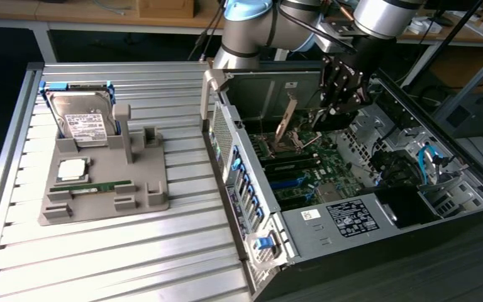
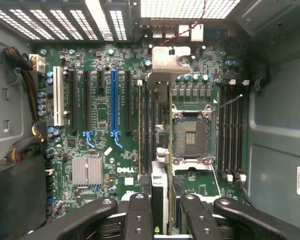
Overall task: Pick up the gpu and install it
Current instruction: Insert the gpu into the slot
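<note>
Fingers clamped on gpu; I'm holding it edge-on over motherboard. Pickup done, looks not seated yet.

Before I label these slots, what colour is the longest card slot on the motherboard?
The slot is blue, clearest in the wrist view.

We see an arm made of thick, rounded silver-grey tubes, with a pale blue cap on one joint. Black cables curve along it near the wrist. The gripper is black and boxy, built from hinged bars. Up close, we count four glossy black fingers with rounded ends, each dotted with small round grey pin heads.
</note>
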Robot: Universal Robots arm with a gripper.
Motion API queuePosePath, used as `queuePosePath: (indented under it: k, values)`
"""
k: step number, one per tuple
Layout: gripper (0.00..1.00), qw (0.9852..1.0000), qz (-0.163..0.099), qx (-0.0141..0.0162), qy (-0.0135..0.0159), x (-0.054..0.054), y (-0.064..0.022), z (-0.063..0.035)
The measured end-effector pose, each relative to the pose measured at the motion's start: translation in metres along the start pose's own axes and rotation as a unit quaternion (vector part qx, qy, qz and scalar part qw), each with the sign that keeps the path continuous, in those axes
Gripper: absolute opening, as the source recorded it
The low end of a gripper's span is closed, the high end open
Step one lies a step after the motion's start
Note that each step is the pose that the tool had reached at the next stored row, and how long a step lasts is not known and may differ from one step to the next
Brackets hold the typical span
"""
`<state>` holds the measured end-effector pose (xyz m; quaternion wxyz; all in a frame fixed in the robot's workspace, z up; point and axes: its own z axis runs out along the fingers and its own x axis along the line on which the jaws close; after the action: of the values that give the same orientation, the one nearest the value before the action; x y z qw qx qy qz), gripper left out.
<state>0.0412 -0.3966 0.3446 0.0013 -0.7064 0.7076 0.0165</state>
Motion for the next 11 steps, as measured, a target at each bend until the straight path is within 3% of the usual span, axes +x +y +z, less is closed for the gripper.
queuePosePath:
  k: [11]
  values:
    - [0.27,1.0000,0.000,0.0000,0.0000,0.0003,-0.0001,0.0025]
